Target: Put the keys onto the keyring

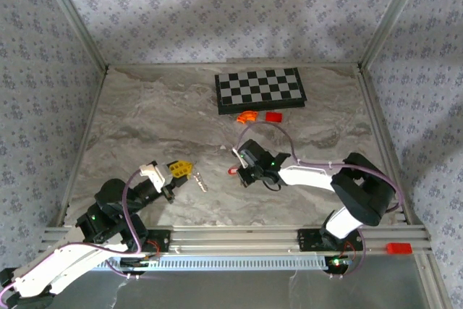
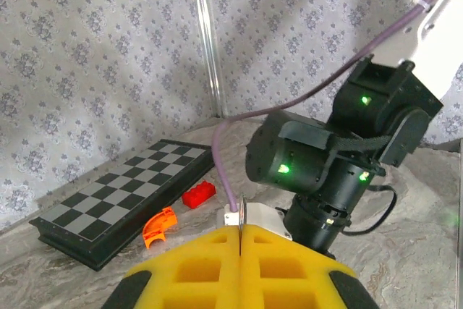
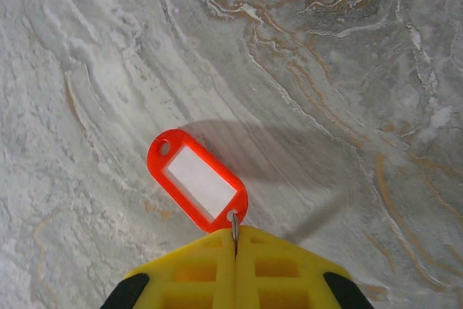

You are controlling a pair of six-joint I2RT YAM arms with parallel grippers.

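One chessboard (image 1: 260,90) is being seen at the far side of the worktop (image 1: 145,121), with one red block (image 1: 273,116) and one orange curved piece (image 1: 248,116) lying just beside its near edge. Nearer than the chessboard, the keyring (image 3: 197,181), one red tag with a blank white label, is being pinched by its small metal loop in the closed right end effector (image 3: 235,233). Also nearer than the chessboard and to its left, the silvery keys are being gripped in the closed left end effector (image 2: 239,229).

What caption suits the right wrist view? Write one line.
Right claw pinching the metal ring of the red key tag over the marble table.
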